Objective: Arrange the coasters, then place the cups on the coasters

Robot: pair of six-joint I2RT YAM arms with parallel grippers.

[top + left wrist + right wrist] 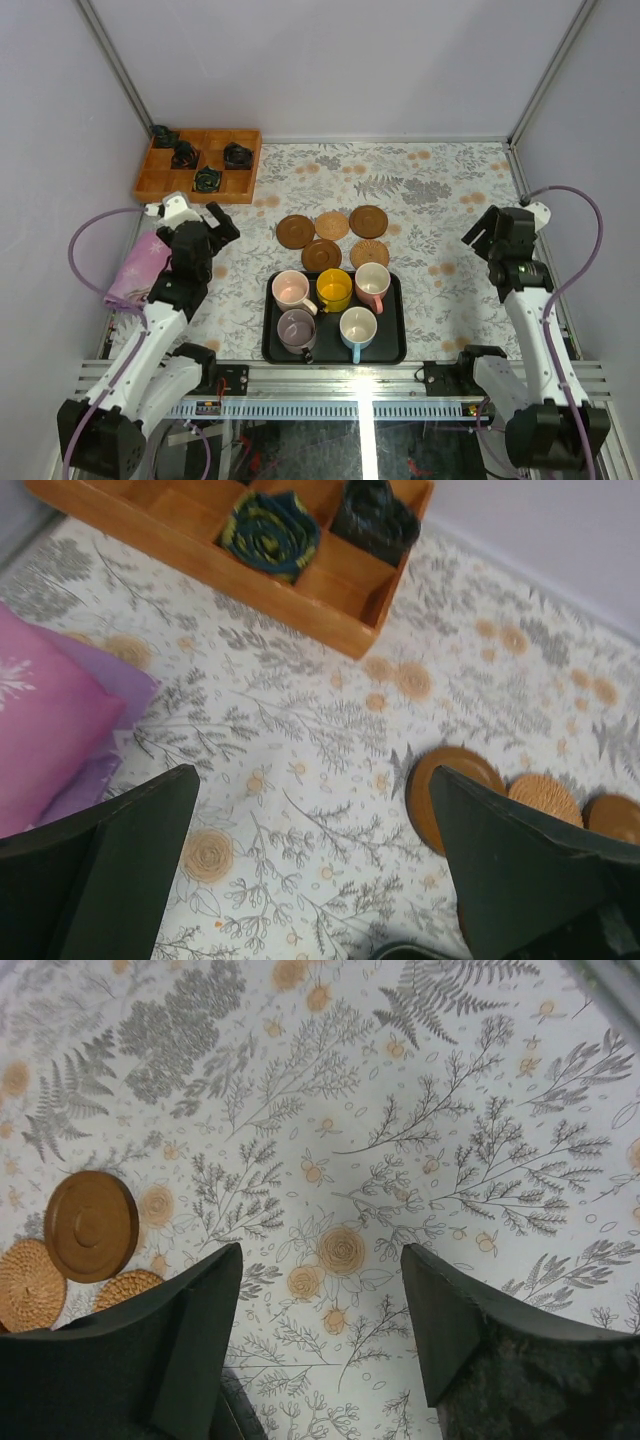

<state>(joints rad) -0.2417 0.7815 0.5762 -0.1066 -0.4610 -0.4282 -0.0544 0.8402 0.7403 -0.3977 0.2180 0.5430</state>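
On the grey floral tablecloth (440,190), a partitioned wooden box (190,197) holds small black green-marked objects (237,154) far left, a pink cloth (140,268) nearer, a black rectangular tray (268,335) centre.

L arm (150,340) & R arm (535,330): same build, w/ white shell links and black joint housings. Each ends in a chunky black base block, L (95,430) and R (550,435). Small white cap on each wrist, L (175,207) and R (537,212). Lilac cable on each arm, running from the wrist toward the base: L cable (72,250), R cable (598,225). L gripper (215,228) & R gripper (488,232) all black. In the wrist views, L gripper fingers (120,870) and R gripper fingers (150,1350) are dark matte wedges w/ flat inner faces, straight edges and tapered tips. No markings legible.
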